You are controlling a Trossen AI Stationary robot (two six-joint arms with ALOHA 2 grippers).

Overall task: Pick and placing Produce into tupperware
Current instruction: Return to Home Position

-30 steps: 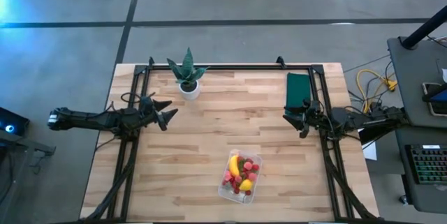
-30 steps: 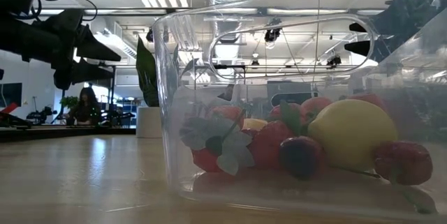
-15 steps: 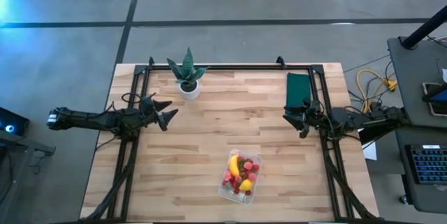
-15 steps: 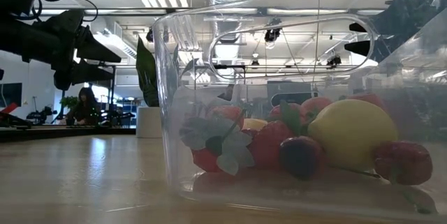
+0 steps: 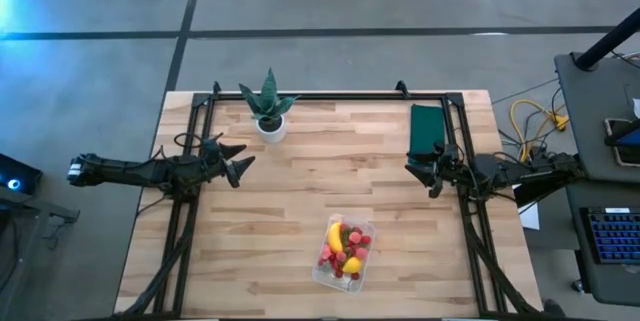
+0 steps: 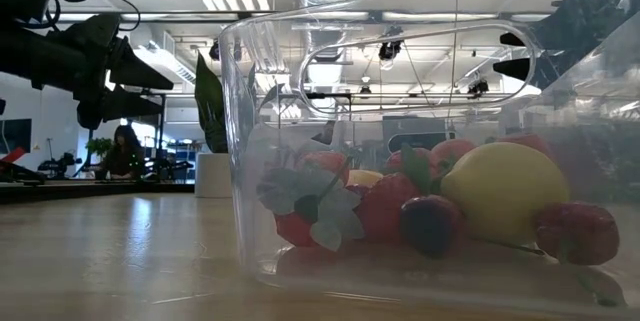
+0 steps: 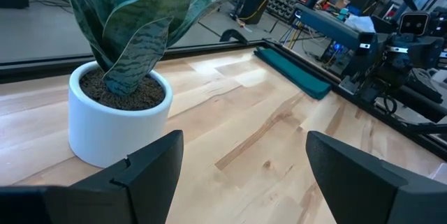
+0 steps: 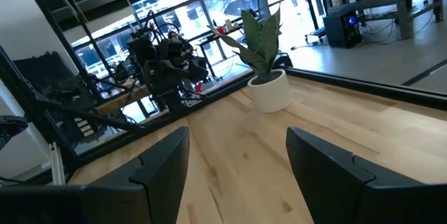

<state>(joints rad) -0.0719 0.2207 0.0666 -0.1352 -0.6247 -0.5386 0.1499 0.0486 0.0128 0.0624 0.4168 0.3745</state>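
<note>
The clear tupperware tub [image 5: 344, 252] stands on its base near the table's near edge, filling the low view [image 6: 420, 161]. Inside lie the produce: a yellow banana [image 5: 335, 236], a lemon-like fruit [image 5: 352, 264] [image 6: 505, 189] and several red and dark berries [image 6: 400, 211]. My left gripper [image 5: 238, 160] hovers open over the table's left side, near the potted plant [image 7: 115, 105]. My right gripper [image 5: 422, 171] hovers open at the table's right side. Both stand far from the tub.
A spiky green plant in a white pot [image 5: 268, 109] stands near the far edge, left of centre. A flat dark green rectangle [image 5: 427, 128] lies at the far right. Black frame rails [image 5: 330, 96] run along the far, left and right sides. Bare wood lies mid-table.
</note>
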